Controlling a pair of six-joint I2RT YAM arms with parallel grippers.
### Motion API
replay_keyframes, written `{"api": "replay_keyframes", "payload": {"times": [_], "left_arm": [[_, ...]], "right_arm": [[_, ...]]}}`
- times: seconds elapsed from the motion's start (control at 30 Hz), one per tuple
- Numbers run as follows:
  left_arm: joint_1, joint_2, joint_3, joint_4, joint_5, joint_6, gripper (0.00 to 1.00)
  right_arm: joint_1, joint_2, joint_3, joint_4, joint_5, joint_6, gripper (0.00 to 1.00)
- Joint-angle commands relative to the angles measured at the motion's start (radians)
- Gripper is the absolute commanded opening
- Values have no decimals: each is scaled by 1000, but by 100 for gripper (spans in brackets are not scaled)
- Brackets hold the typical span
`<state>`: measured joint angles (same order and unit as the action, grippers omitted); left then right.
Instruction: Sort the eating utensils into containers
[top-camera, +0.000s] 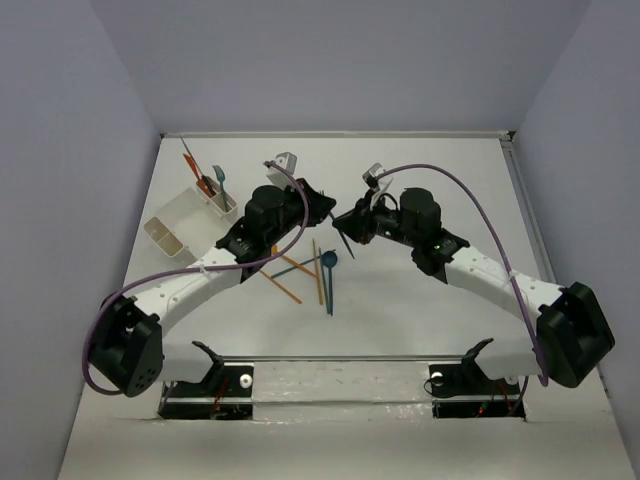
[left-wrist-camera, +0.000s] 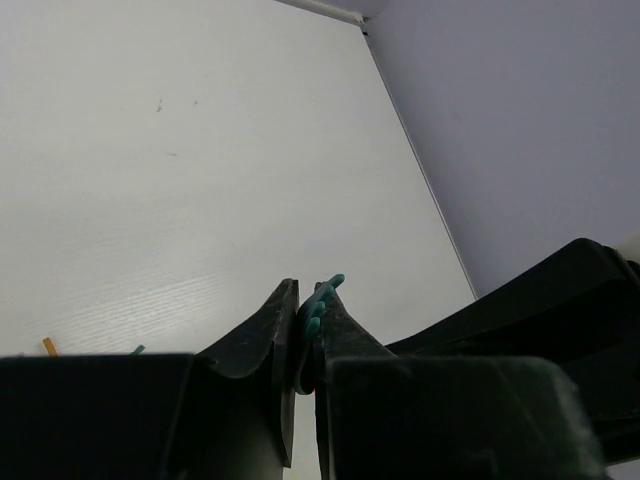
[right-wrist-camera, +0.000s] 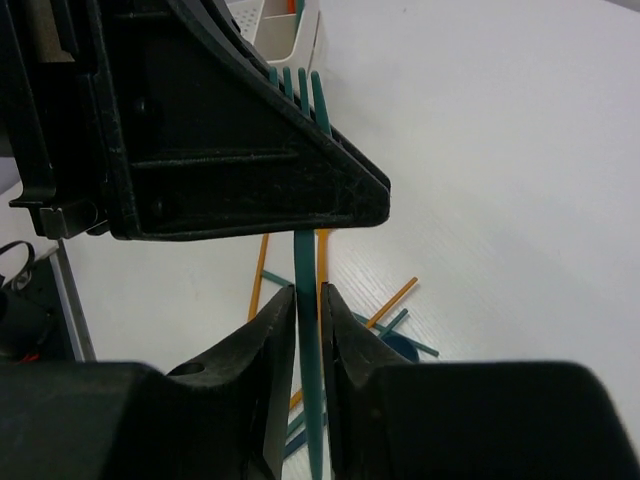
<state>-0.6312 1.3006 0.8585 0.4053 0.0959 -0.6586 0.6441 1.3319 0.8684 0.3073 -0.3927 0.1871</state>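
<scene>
Both grippers meet above the table's middle on one teal fork (top-camera: 343, 240). My left gripper (top-camera: 326, 208) is shut on its tine end; the tines (left-wrist-camera: 322, 298) poke out between the pads. My right gripper (top-camera: 352, 222) is opening around the fork's handle (right-wrist-camera: 307, 262), with the left gripper's fingers (right-wrist-camera: 250, 150) just beyond and the tines (right-wrist-camera: 300, 88) showing above them. The white organiser (top-camera: 172, 222) stands at the far left with an orange, a red and a teal utensil (top-camera: 218, 182) standing in it. Other utensils lie loose on the table: orange sticks (top-camera: 284, 287), a blue-teal spoon (top-camera: 328, 262).
The loose pile also shows under the right wrist view: orange sticks (right-wrist-camera: 392, 302) and teal pieces (right-wrist-camera: 400, 338). The organiser's corner (right-wrist-camera: 280, 30) shows at the top there. Grey walls close the table on three sides; a metal rail (top-camera: 340, 358) runs along the near edge.
</scene>
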Motion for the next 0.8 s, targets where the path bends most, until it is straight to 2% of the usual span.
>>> {"api": "replay_keyframes", "payload": {"times": [0.0, 0.07, 0.1, 0.17, 0.2, 0.3, 0.5, 0.63, 0.77], "left_arm": [[2, -37, 79, -39, -87, 80, 0], [2, -43, 91, -65, -87, 91, 0], [2, -43, 97, -72, -87, 93, 0], [21, -46, 106, -85, -87, 102, 0], [21, -46, 111, -97, -116, 105, 0], [71, -55, 135, -137, -136, 123, 0], [266, -107, 230, -230, -225, 194, 0], [336, -90, 324, -290, -382, 328, 0], [407, -66, 347, -267, -470, 418, 0]], "right_arm": [[9, -17, 3, 50, 29, 26, 32], [9, -36, -6, 52, 46, 35, 55], [9, -40, -8, 50, 48, 38, 62], [9, -46, -3, 32, 58, 44, 74], [9, -48, 1, 14, 51, 45, 83], [9, -88, -25, 10, 49, 57, 95], [9, -210, -109, 3, 80, 90, 100], [9, -275, -167, 7, 98, 114, 100], [9, -295, -203, 18, 98, 121, 100]]}}
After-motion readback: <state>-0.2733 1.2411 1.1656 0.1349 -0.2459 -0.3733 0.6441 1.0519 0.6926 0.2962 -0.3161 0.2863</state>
